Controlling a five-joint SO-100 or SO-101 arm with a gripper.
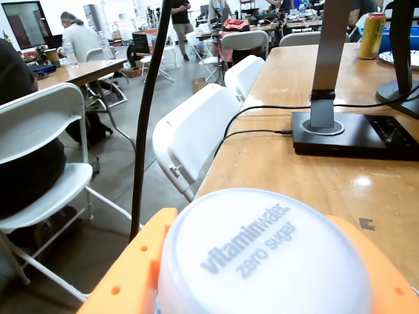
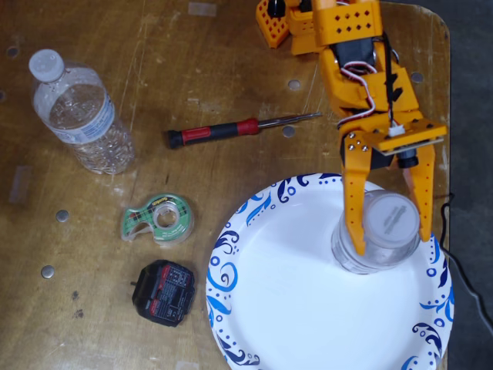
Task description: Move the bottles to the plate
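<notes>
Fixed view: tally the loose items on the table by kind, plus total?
Clear plastic bottles with white caps: 2 (crinkled one standing on the table, upright one on the plate)
Blue-patterned white paper plate: 1
Red-and-black-handled screwdriver: 1
Green tape dispenser: 1
Small black device with red markings: 1
Total: 6

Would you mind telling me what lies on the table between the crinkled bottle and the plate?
In the fixed view, a green tape dispenser lies between the crinkled bottle and the plate; otherwise that stretch is bare wood.
</notes>
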